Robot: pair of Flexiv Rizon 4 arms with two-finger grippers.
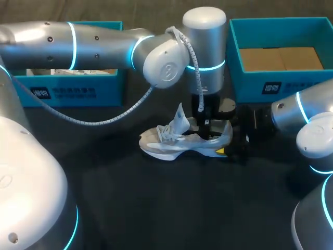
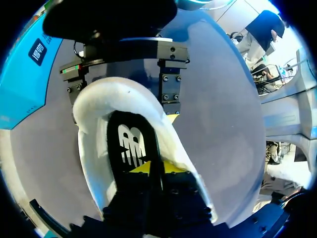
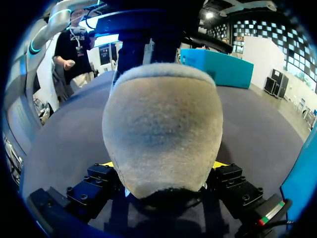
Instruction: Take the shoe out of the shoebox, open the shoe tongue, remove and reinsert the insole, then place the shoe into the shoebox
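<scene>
Shoe lies out on the table, shoebox just behind it. Your right gripper clamps its heel, likely steadying it while your left gripper sits inside on the insole; its grasp you cannot tell.

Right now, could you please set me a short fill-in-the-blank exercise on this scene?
1. The shoe rests on the dark ___.
2. The right pincer is shut on the shoe's ___.
3. The left pincer is down inside the shoe, over its black ___.
Missing words: table; heel; insole.
</scene>
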